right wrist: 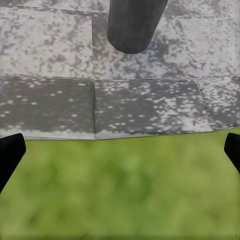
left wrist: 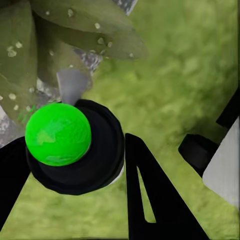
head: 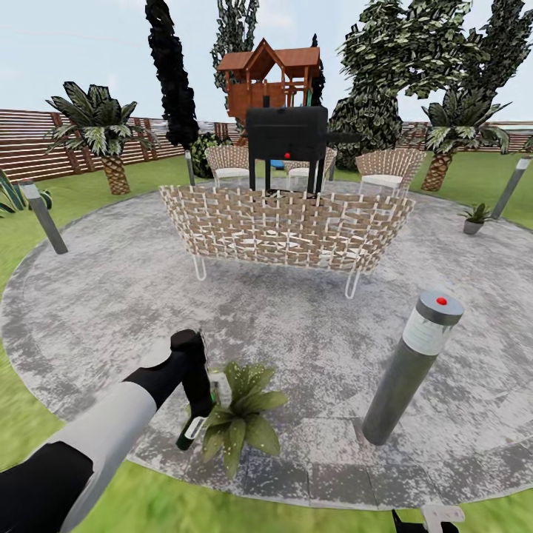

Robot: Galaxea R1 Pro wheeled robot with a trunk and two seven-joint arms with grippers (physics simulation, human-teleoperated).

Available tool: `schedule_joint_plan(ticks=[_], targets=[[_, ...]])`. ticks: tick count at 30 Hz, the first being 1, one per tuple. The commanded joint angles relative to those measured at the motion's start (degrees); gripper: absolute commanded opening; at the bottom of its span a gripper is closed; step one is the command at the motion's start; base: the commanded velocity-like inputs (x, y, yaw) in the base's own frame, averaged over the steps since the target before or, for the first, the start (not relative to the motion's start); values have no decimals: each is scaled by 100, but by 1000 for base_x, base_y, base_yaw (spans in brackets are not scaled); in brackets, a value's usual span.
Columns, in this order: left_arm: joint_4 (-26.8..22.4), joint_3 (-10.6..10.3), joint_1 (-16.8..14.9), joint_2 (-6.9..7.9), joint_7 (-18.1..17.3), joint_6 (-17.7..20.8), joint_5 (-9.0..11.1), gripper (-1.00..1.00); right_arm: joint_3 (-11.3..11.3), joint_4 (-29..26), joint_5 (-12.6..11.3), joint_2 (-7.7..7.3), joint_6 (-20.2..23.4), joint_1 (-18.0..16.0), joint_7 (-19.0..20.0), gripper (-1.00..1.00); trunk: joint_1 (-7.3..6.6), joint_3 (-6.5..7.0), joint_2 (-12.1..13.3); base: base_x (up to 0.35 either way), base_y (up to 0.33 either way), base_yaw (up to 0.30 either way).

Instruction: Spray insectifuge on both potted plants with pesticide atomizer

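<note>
The left gripper (head: pixel 194 385) is closed around the pesticide atomizer (head: pixel 191 431), whose dark green body and white label hang below the black claw, at about seven o'clock on the round paved patio (head: pixel 111 311). In the left wrist view the bottle (left wrist: pixel 75 147) sits clamped between the black fingers (left wrist: pixel 150 200), a bright green ball on its end, with droplet-speckled leaves just beyond it. Those leaves belong to the near potted plant (head: pixel 240 418), a low rosette touching or just beside the bottle on its three o'clock side.

The second potted plant (head: pixel 474 217) stands well apart, at about two o'clock near the patio rim, past the grey bollard lamp (head: pixel 411 370) and to the right of the wicker sofa (head: pixel 285 226). The right gripper (head: pixel 426 518) hangs low at the picture's bottom edge; in its wrist view the claw tips (right wrist: pixel 10 152) stand wide apart with nothing between them, over the lawn (right wrist: pixel 120 190) where it meets the paving.

Risks, as I judge them: the nozzle sits so close to the rosette that spray may reach only the nearest leaves, leaving the far side bare. The bottle hangs tilted in the grip, so a squeeze could send mist onto paving instead. Driving toward the far plant, the base could clip the bollard lamp.
</note>
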Motion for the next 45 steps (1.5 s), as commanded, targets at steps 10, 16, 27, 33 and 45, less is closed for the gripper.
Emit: schedule_joint_plan(ticks=[10, 16, 27, 33, 45], targets=[[-7, 5, 158, -59, 8, -273, -1, -100, -49, -7, 17, 2, -25, -7, 50, 100, -1, -5, -3, 0, 0, 0], [-18, -19, 195, -3, 13, -263, 11, -100, -49, -7, 17, 2, -25, -7, 50, 100, -1, -5, -3, 0, 0, 0], [-19, 6, 214, -210, 17, -265, -11, -100, -56, -13, 17, -10, -25, -7, 45, 100, -1, -5, -3, 0, 0, 0], [-23, 15, 214, -68, 30, -259, -10, -100, -59, -17, 17, -19, -25, -7, 44, 100, -1, -5, -3, 0, 0, 0], [-5, -28, 468, -43, 43, -258, -36, -100, -50, -15, 17, 11, -25, -7, 50, 100, -1, -5, -3, 0, 0, 0]])
